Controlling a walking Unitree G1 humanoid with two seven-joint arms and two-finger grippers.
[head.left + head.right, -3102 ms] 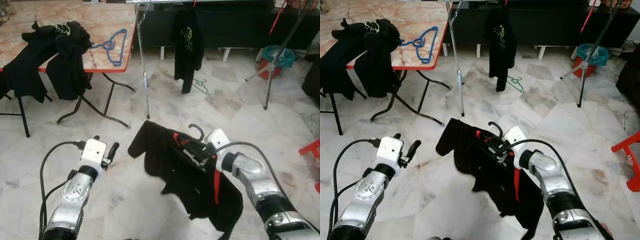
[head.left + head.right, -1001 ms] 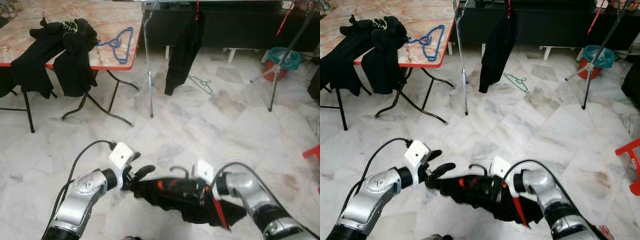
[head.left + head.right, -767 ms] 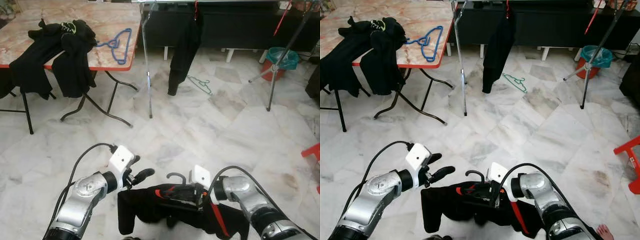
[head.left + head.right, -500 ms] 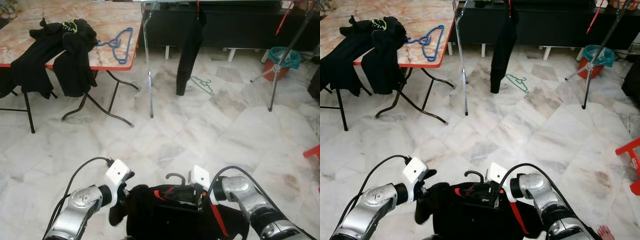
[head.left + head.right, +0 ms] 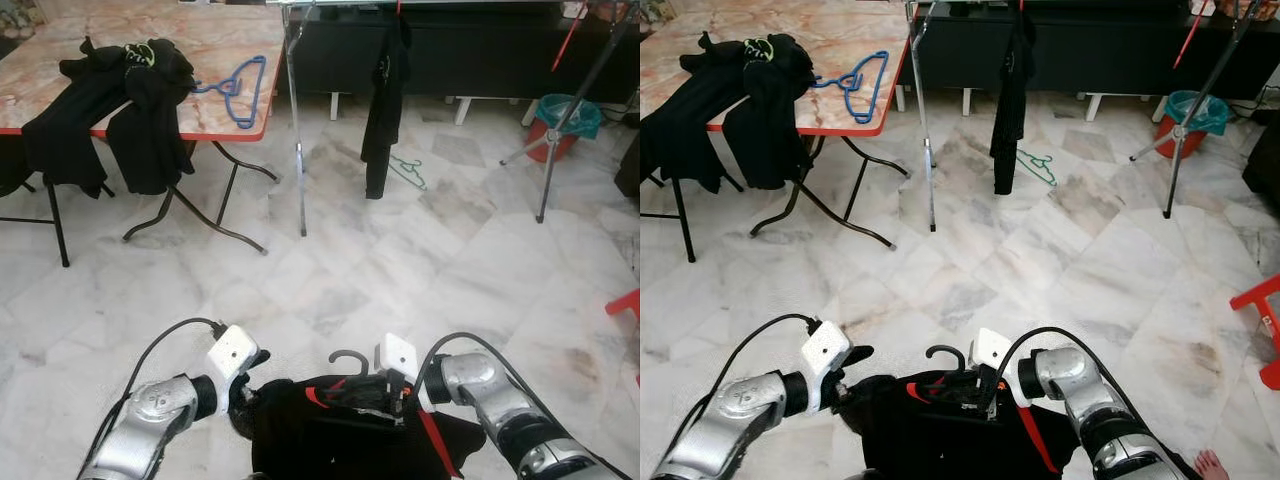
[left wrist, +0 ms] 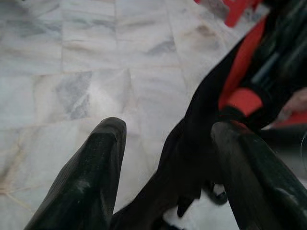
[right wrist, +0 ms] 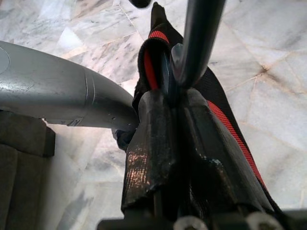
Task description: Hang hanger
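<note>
Left eye view: you see the right gripper [image 5: 392,392] low in front, pinching the hanger [image 5: 352,372] at its neck, the dark hook curling up just left of the white wrist box. A black shirt [image 5: 340,435] with red trim drapes from it and bunches toward the marble floor [image 5: 400,260].
Left gripper: the left gripper [image 5: 243,395] sits at the shirt's left edge; from here you cannot tell whether it touches cloth.
Right eye view: your rack pole [image 5: 921,120] stands well ahead, a hung black garment [image 5: 1010,90] beside it, a green hanger [image 5: 1039,165] on the floor behind. The red-edged table [image 5: 830,110] at far left carries black clothes [image 5: 730,95] and a blue hanger [image 5: 852,82]. A teal bucket [image 5: 1187,108] stands at far right.
Left wrist view: you look along two black fingers [image 6: 91,177] spread wide, with black fabric and a red band in the gap; contact looks likely, though blur leaves it unsure.
Right wrist view: the fingers are pressed together on the hanger's stem, the hook rising above them, red-trimmed collar wrapped just behind, silver left arm [image 7: 53,91] alongside.
</note>
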